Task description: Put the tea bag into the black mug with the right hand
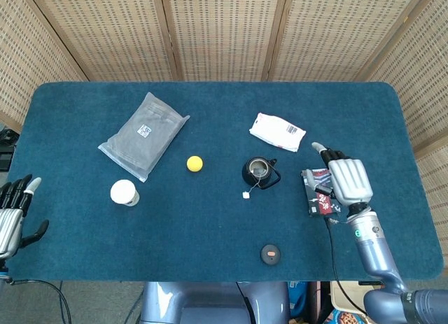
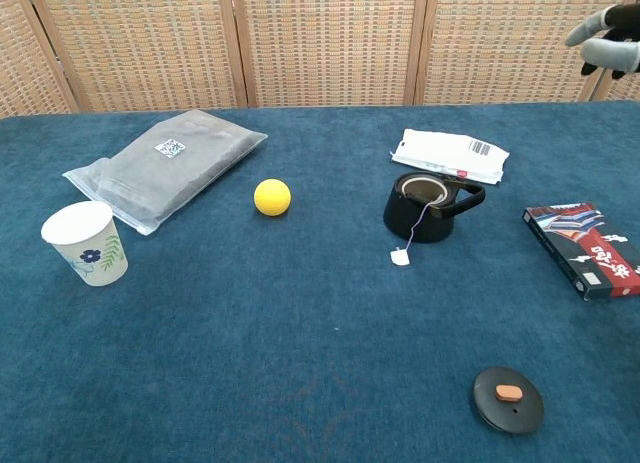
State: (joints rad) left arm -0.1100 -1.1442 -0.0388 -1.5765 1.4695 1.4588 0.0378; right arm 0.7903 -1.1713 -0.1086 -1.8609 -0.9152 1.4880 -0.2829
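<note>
The black mug (image 1: 257, 172) (image 2: 428, 207) stands near the table's middle right, handle to the right. The tea bag is inside it; its string hangs over the rim and the white tag (image 1: 246, 194) (image 2: 400, 256) lies on the cloth in front. My right hand (image 1: 346, 180) (image 2: 607, 37) is raised well to the right of the mug, fingers apart, holding nothing. My left hand (image 1: 12, 215) hangs off the table's left edge, fingers spread and empty.
A yellow ball (image 2: 271, 197), a grey pouch (image 2: 165, 168) and a paper cup (image 2: 87, 242) lie left of the mug. A white packet (image 2: 451, 154) sits behind it, a dark box (image 2: 587, 249) to its right, a black lid (image 2: 508, 398) near the front edge.
</note>
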